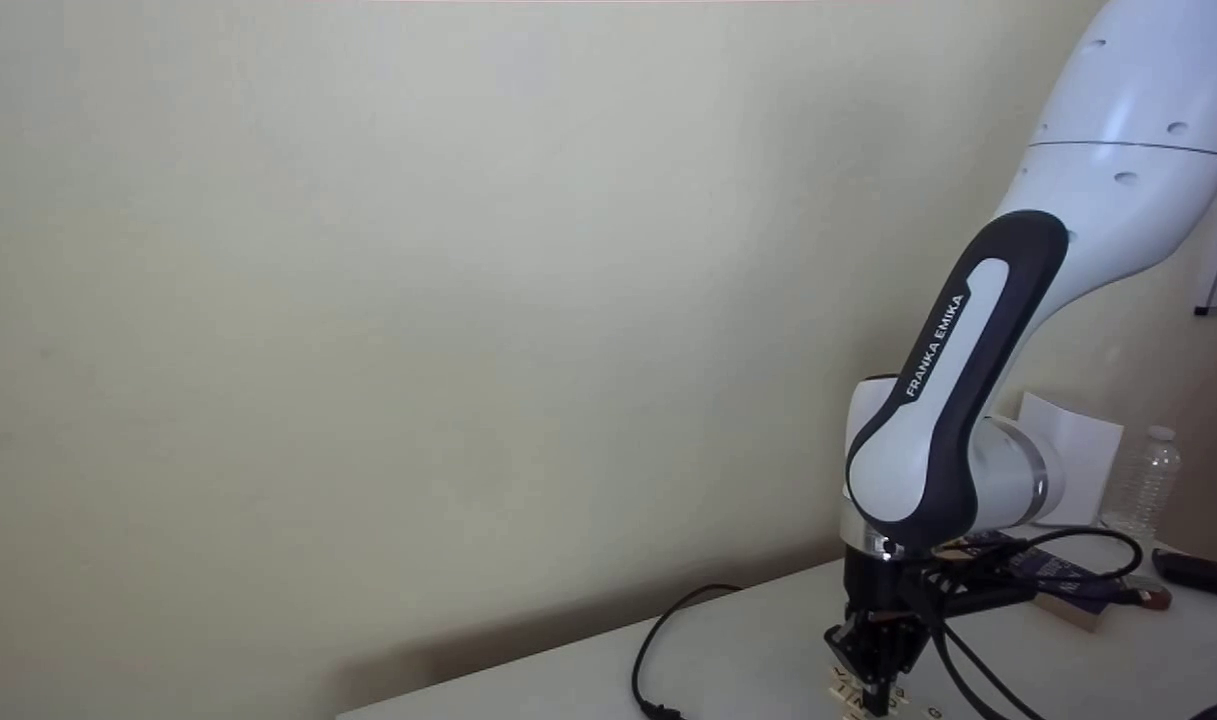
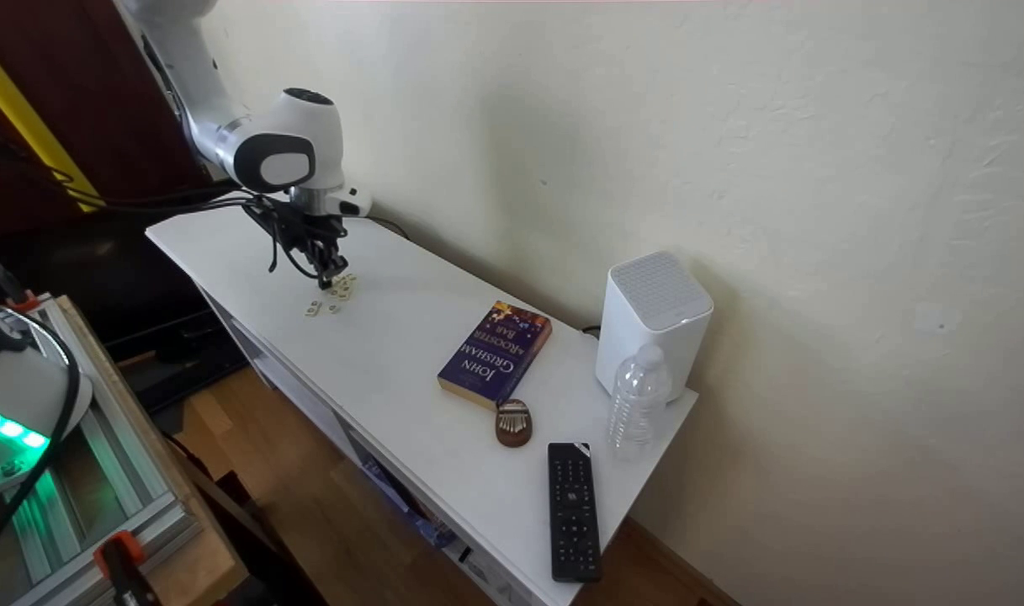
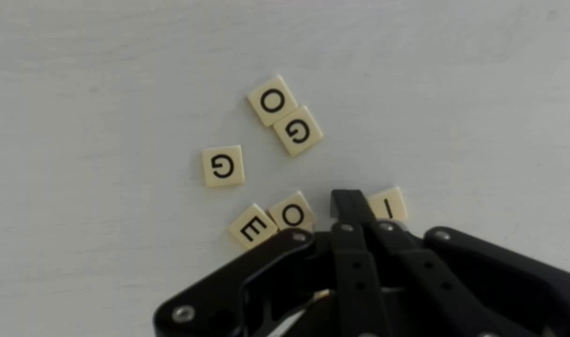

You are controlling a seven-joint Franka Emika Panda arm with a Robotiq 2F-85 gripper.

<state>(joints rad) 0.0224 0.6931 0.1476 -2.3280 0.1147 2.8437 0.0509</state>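
A pale wall [image 2: 814, 210] runs behind your white counter [image 2: 377, 337], and wooden floor [image 2: 310, 488] shows below it. Your arm [image 1: 938, 400] hangs over one end of the counter. Its jaws are narrowed right down, tip against tip, low among a loose scatter of cream letter tiles [image 2: 343, 288].

In the wrist view you have the I tile [image 3: 388, 204] just beside the tips, partly covered by them; whether they touch, you can't tell. On the other side lie an O tile [image 3: 292, 213] and an E tile [image 3: 253, 226], next to each other and partly covered by the black linkage. Farther off, a second O tile [image 3: 272, 100] and a G tile [image 3: 298, 130] touch edge to edge, while another G tile [image 3: 223, 166] sits apart to their left.

Toward the counter's other end, well apart from the tiles, you have a purple paperback [image 2: 495, 353], a thumb piano [image 2: 513, 423] at its corner, a black remote [image 2: 574, 513], and an upright clear bottle [image 2: 639, 404] in front of a white box-shaped device [image 2: 655, 311].
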